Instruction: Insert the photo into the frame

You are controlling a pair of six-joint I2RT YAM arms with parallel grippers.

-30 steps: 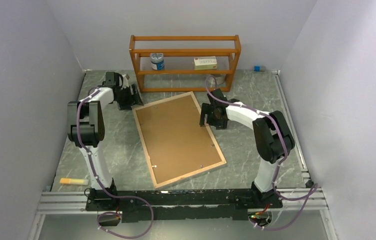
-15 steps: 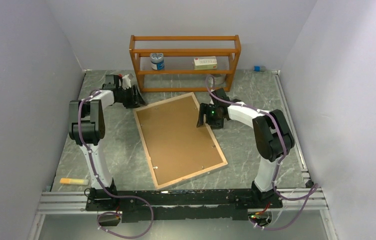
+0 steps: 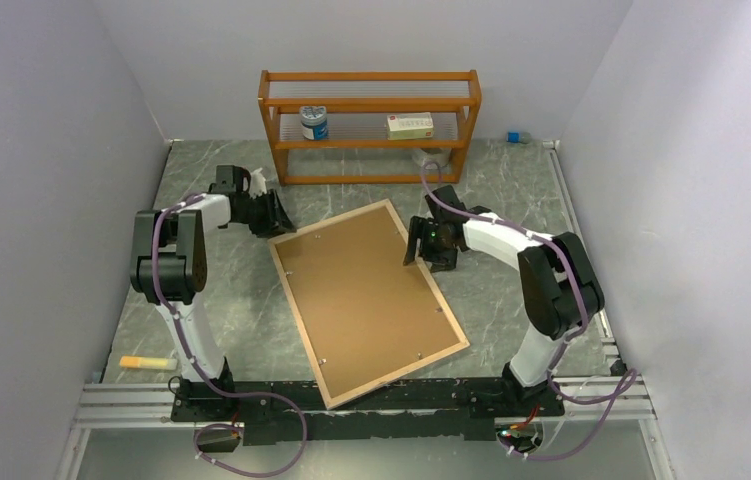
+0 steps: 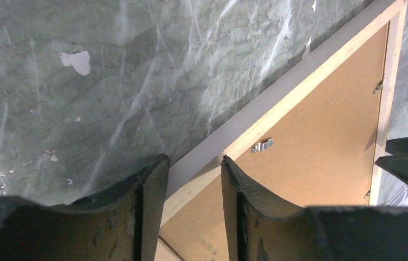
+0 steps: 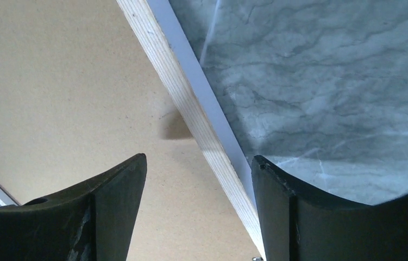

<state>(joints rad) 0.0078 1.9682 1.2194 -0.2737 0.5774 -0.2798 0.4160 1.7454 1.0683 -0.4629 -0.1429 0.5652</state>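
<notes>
- Light-wood back rim uppermost: frame (image 3: 398, 376) flat on the grey marbled table (image 3: 231, 300), mid-table, skewed, near corner close to the arm bases.
- Brown backing board (image 3: 366, 295) seated inside the rim, with a retaining clip (image 4: 262, 145) turned over its edge. No photo in view.
- Left gripper (image 3: 276, 215) at the far-left corner, astride the rim: one finger outside over the table, the other over the board. Narrow gap, nearly filled by the rim. Cannot tell whether clamped or just clear.
- Right gripper (image 3: 419, 250) on the right long side toward the far end, astride the rim, spread wide, holding nothing. Clear space visible on the board side.
- Probable step: securing the frame at two points ahead of lifting or turning it.
- Risk, uneven closure: with one side gripped first, expect the frame to pivot on the table and slide away from the other jaws.
- Risk, shallow purchase on a thin rim: expect slip or a drop on lifting. Presumably glazed face down, so treat as fragile.
- Risk, a fingertip bearing on the board instead of the rim: likely to flex the board or snag a clip.
</notes>
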